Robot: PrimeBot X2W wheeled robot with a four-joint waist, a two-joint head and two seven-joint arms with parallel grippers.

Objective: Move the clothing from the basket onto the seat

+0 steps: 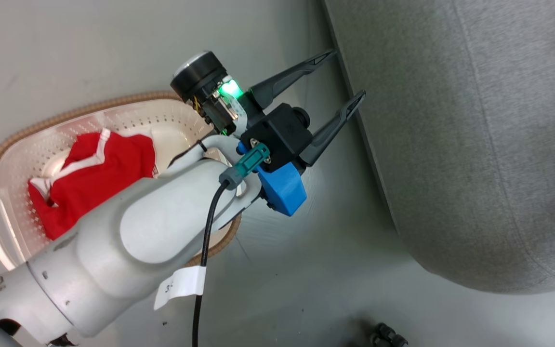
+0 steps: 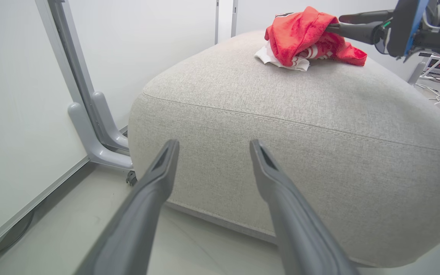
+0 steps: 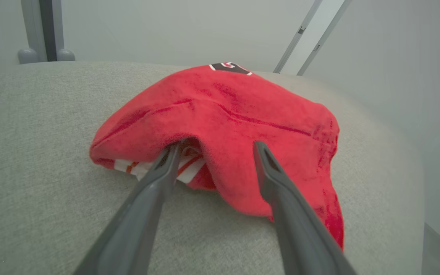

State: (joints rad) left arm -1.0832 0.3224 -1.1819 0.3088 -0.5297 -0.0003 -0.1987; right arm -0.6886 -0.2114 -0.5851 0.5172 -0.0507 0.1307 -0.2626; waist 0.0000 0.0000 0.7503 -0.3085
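Presently, the task is judged half done. One red garment (image 3: 243, 114) is found bunched on top of the seat (image 3: 33, 152), at the centre of the right wrist view, with its number mark at the far edge. The right gripper (image 3: 216, 145) is seen with its fingers spread wide at the near edge of the cloth. One tip is tucked under a fold, the other lies over the cloth, and no pinch is made. The second red garment (image 1: 99, 178) is noted crumpled inside the basket (image 1: 65, 115), at the left of the head view, on the floor near the seat. The left gripper (image 1: 348, 73) is held wide and empty in the upper middle of that view, between basket and seat. The step in hand is judged to be the let-go of the piece on the seat. Next, the right gripper would need to be drawn clear without snagging the fold, and the second red garment fetched from the basket.
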